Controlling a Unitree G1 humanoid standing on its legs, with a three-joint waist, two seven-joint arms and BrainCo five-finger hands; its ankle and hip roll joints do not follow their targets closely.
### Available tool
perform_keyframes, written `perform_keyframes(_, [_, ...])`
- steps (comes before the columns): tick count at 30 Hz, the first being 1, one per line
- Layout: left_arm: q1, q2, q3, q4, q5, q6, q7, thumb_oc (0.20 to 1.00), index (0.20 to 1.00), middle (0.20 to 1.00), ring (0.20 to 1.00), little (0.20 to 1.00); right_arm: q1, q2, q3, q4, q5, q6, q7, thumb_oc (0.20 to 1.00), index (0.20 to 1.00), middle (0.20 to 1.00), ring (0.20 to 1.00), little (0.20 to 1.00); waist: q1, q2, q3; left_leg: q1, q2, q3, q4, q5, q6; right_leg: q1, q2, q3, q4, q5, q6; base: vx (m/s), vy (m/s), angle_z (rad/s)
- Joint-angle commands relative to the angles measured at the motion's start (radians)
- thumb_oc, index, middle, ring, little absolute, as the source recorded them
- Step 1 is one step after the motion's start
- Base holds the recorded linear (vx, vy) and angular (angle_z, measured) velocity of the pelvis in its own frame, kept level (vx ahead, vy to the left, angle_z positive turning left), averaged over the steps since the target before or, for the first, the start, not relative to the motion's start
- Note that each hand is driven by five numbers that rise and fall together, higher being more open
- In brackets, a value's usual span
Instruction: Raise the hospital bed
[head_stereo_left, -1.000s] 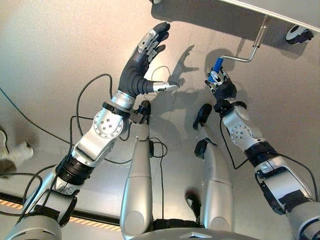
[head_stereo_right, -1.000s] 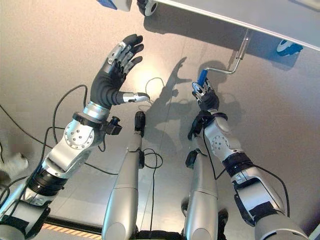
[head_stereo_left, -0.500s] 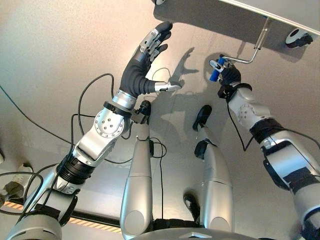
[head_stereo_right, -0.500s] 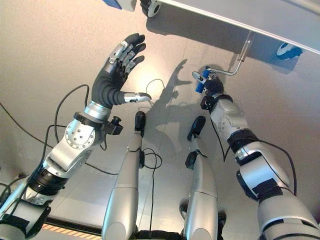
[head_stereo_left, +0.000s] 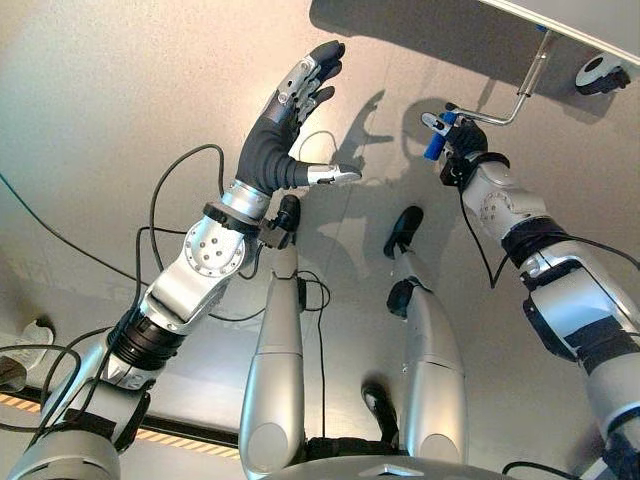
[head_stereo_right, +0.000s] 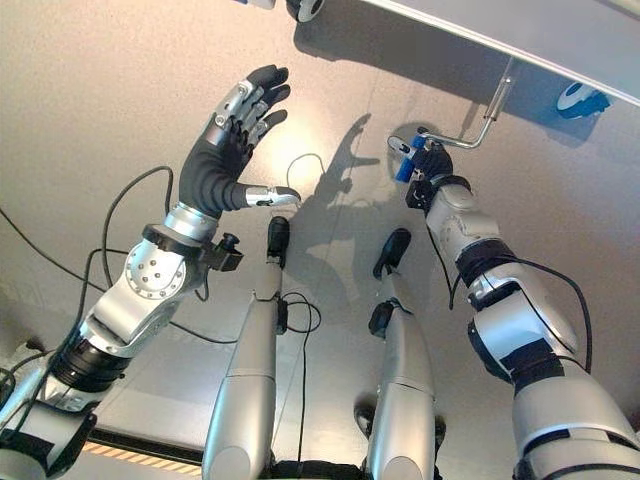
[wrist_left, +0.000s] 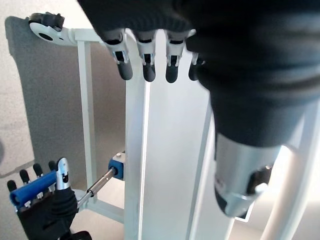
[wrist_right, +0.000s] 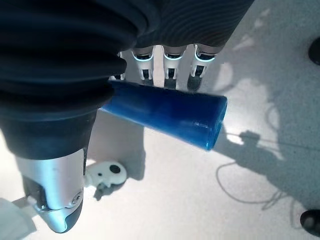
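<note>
Right hand (head_stereo_left: 458, 140) holds its fingers open at the blue crank handle (wrist_right: 170, 112) below the hospital bed (head_stereo_right: 560, 40) frame's edge, the crank's metal rod (head_stereo_left: 520, 95) bending up to the bed. Left hand (head_stereo_left: 290, 120) hangs apart over bare floor (head_stereo_left: 100, 120), fingers spread, touching nothing. A caster (head_stereo_left: 598, 72) stands by the frame's far side.

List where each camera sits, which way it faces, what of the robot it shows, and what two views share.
Left eye view: head camera looking down; left robot hand open, right robot hand open at the blue crank handle.
Right eye view: same scene from slightly aside.
Left wrist view: looks along the left robot hand at the bed frame.
Right wrist view: looks along the right robot hand at the floor.
Shared: the blue crank handle shows in every view.
</note>
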Motion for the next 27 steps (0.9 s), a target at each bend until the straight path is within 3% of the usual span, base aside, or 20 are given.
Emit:
perform_keyframes(1, [0.019,0.002,0.01,-0.141,0.028,-0.053,0.004,1.0,1.0,1.0,1.0,1.0,-0.115,-0.013,0.012,-0.092,0.02,-0.083,0.015,0.476,0.476,0.476,0.476,0.476,0.034,-0.002,-0.022,0.058,-0.039,0.042,-0.053,-0.04,0.06,0.093,-0.023,0.06,0.077,-0.136,0.113,0.0,0.0,0.0])
perform_keyframes(2, [0.02,-0.002,0.005,-0.138,0.026,-0.053,0.005,1.0,1.0,1.0,1.0,1.0,-0.1,0.001,0.006,-0.093,0.028,-0.087,0.012,0.2,0.2,0.2,0.2,0.2,0.037,0.001,-0.022,0.066,-0.04,0.042,-0.05,-0.05,0.06,0.1,-0.024,0.063,0.081,-0.144,0.114,0.0,0.0,0.0])
perform_keyframes(4, [0.017,-0.007,0.004,-0.135,0.017,-0.054,0.002,1.0,1.0,1.0,1.0,1.0,-0.086,0.024,-0.003,-0.101,0.025,-0.089,0.01,0.2,0.2,0.2,0.2,0.2,0.041,0.006,-0.022,0.064,-0.041,0.042,-0.051,-0.05,0.061,0.098,-0.024,0.065,0.08,-0.145,0.114,-0.02,0.001,0.0])
perform_keyframes(5, [0.003,-0.01,0.006,-0.136,0.014,-0.054,0.003,1.0,1.0,1.0,1.0,1.0,-0.088,0.038,-0.006,-0.117,0.028,-0.093,0.01,0.2,0.2,0.2,0.2,0.2,0.042,0.008,-0.022,0.034,-0.042,0.044,-0.054,-0.021,0.065,0.069,-0.025,0.057,0.069,-0.117,0.106,-0.04,0.007,0.0])
perform_keyframes(7, [0.004,-0.017,0.001,-0.131,0.014,-0.053,0.003,1.0,1.0,1.0,1.0,1.0,-0.068,0.063,-0.005,-0.141,0.036,-0.098,0.011,0.2,0.2,0.2,0.2,0.2,0.046,0.011,-0.022,0.059,-0.043,0.042,-0.049,-0.048,0.063,0.089,-0.024,0.068,0.081,-0.143,0.113,0.03,0.001,0.0])
perform_keyframes(14, [-0.009,-0.039,-0.008,-0.117,0.018,-0.051,0.013,1.0,1.0,1.0,1.0,1.0,-0.027,0.121,-0.015,-0.213,0.06,-0.117,0.009,0.2,0.2,0.2,0.2,0.2,0.055,0.021,-0.022,0.053,-0.051,0.04,-0.045,-0.048,0.065,0.086,-0.029,0.069,0.083,-0.141,0.112,0.0,0.004,0.0])
perform_keyframes(15, [-0.016,-0.037,-0.006,-0.12,0.018,-0.053,0.012,1.0,1.0,1.0,1.0,1.0,-0.031,0.128,-0.019,-0.222,0.062,-0.121,0.009,0.2,0.2,0.2,0.2,0.2,0.056,0.023,-0.022,0.026,-0.052,0.043,-0.047,-0.021,0.069,0.064,-0.03,0.061,0.072,-0.115,0.105,0.0,0.0,0.0])
perform_keyframes(16, [-0.009,-0.04,-0.011,-0.118,0.016,-0.053,0.013,1.0,1.0,1.0,1.0,1.0,-0.021,0.135,-0.017,-0.221,0.064,-0.121,0.008,0.2,0.2,0.2,0.2,0.2,0.056,0.022,-0.022,0.052,-0.052,0.041,-0.043,-0.048,0.066,0.085,-0.029,0.073,0.081,-0.14,0.112,0.0,0.0,0.0])
perform_keyframes(18, [-0.012,-0.043,-0.014,-0.118,0.014,-0.057,0.016,1.0,1.0,1.0,1.0,1.0,-0.016,0.15,-0.022,-0.225,0.068,-0.128,0.003,0.2,0.2,0.2,0.2,0.2,0.058,0.025,-0.022,0.051,-0.055,0.042,-0.041,-0.049,0.066,0.088,-0.032,0.073,0.079,-0.136,0.113,-0.01,0.017,0.01])
perform_keyframes(19, [-0.022,-0.048,-0.014,-0.12,0.01,-0.056,0.017,1.0,1.0,1.0,1.0,1.0,-0.026,0.16,-0.035,-0.22,0.074,-0.133,0.002,0.2,0.2,0.2,0.2,0.2,0.061,0.029,-0.022,0.023,-0.058,0.044,-0.043,-0.021,0.07,0.066,-0.034,0.064,0.068,-0.108,0.106,-0.07,0.048,0.01])
perform_keyframes(23, [-0.022,-0.061,-0.031,-0.111,-0.005,-0.06,0.012,1.0,1.0,1.0,1.0,1.0,-0.036,0.193,-0.063,-0.143,0.073,-0.133,-0.008,0.2,0.2,0.2,0.2,0.2,0.072,0.045,-0.022,0.035,-0.065,0.04,-0.037,-0.043,0.07,0.081,-0.039,0.074,0.07,-0.123,0.115,-0.01,0.023,0.0])
perform_keyframes(25, [-0.029,-0.066,-0.029,-0.111,-0.012,-0.063,0.011,1.0,1.0,1.0,1.0,1.0,-0.051,0.205,-0.082,-0.104,0.07,-0.134,-0.011,0.2,0.2,0.2,0.2,0.2,0.08,0.056,-0.022,0.012,-0.069,0.041,-0.037,-0.024,0.073,0.06,-0.043,0.068,0.065,-0.103,0.111,0.0,0.05,0.0])
perform_keyframes(26, [-0.024,-0.071,-0.032,-0.107,-0.014,-0.065,0.013,1.0,1.0,1.0,1.0,1.0,-0.051,0.211,-0.092,-0.084,0.066,-0.134,-0.012,0.2,0.2,0.2,0.2,0.2,0.084,0.062,-0.022,0.03,-0.071,0.04,-0.034,-0.046,0.072,0.075,-0.045,0.077,0.074,-0.124,0.118,0.0,0.06,0.0])
perform_keyframes(27, [-0.035,-0.071,-0.031,-0.108,-0.017,-0.067,0.013,1.0,1.0,1.0,1.0,1.0,-0.063,0.216,-0.102,-0.062,0.063,-0.134,-0.013,0.2,0.2,0.2,0.2,0.2,0.088,0.07,-0.022,0.003,-0.075,0.042,-0.032,-0.026,0.076,0.052,-0.048,0.07,0.073,-0.105,0.113,0.0,0.058,0.01])
